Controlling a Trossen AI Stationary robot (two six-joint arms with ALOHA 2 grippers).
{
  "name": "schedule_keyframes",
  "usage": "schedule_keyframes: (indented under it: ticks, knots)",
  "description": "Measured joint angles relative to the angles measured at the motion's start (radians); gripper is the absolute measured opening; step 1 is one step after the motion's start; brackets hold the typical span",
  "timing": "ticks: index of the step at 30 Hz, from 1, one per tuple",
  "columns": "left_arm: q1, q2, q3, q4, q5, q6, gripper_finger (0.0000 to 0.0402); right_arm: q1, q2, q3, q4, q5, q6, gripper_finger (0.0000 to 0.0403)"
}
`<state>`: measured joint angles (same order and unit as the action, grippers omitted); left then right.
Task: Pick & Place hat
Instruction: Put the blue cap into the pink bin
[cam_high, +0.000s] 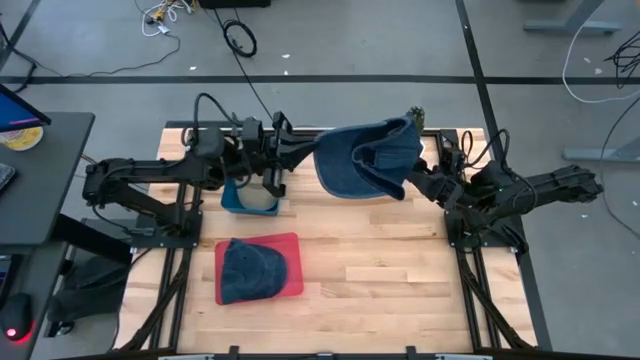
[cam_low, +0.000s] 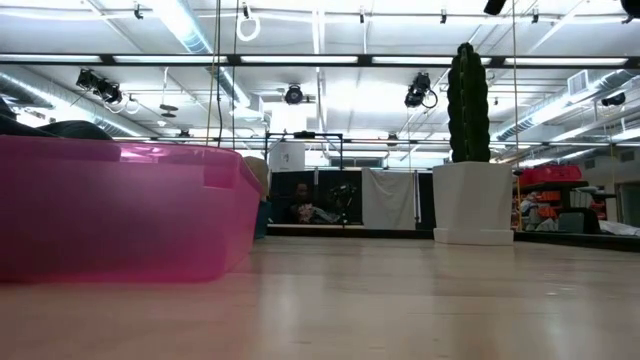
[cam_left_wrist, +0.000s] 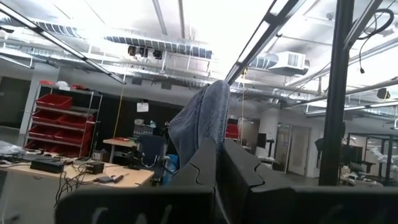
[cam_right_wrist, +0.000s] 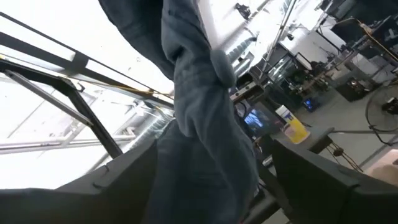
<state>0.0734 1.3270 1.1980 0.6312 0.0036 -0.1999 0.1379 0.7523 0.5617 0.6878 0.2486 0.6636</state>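
Dark gripper fingers (cam_left_wrist: 239, 177) are filling the foreground of the left wrist view, pressed together on a fold of blue denim hat (cam_left_wrist: 202, 121) that is rising above them against the ceiling lights. Seen from above, that hat (cam_high: 368, 160) is hanging in the air over the far middle of the wooden table (cam_high: 370, 270), stretched between the two arms. The left gripper (cam_high: 305, 150) is pinching its brim edge from the left side, jaws closed tight on the cloth. The right gripper (cam_high: 412, 178) is sitting at the hat's right side with its fingers spread wide; in the right wrist view the denim (cam_right_wrist: 205, 137) is draping down between those parted fingers (cam_right_wrist: 311, 168), and whether they are touching the cloth cannot be told. A second dark blue hat (cam_high: 252, 270) is lying in a red tray (cam_high: 290, 245) on the near left part of the table, well apart from the raised one. A blue bin (cam_high: 235, 200) is standing just beside the left arm, between it and the tray. From table height, the pink-red tray wall (cam_low: 120, 215) is looming at the left, while a tall green cactus (cam_low: 468, 100) in a white pot (cam_low: 473, 200) is standing at the table's far right edge.
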Motion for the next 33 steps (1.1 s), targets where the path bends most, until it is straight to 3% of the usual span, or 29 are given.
schedule_keyframes:
  ticks: [4,8,15,17,26,33]
  knots:
    - [0.000,0.004,0.000,0.006,0.000,-0.002,0.0009,0.000,0.016,0.000,0.017,0.005,-0.002,0.0296]
    - [0.000,0.004,0.000,0.003,0.000,0.002,0.0009,0.000,0.021,0.000,0.016,0.005,0.006,0.0240]
    - [0.000,0.004,0.000,-0.014,-0.002,0.010,0.0009,0.000,0.021,0.000,0.023,0.005,0.005,0.0052]
    - [0.000,0.004,0.000,-0.024,-0.003,0.020,0.0009,0.000,0.021,0.000,0.023,0.003,-0.005,0.0016]
    - [0.002,0.004,0.000,-0.045,-0.004,0.030,0.0017,0.000,0.010,0.000,0.022,0.029,0.008,0.0006]
    - [0.002,-0.012,0.000,-0.091,-0.087,0.031,0.0082,0.000,-0.059,0.000,-0.044,0.063,-0.005,0.0002]
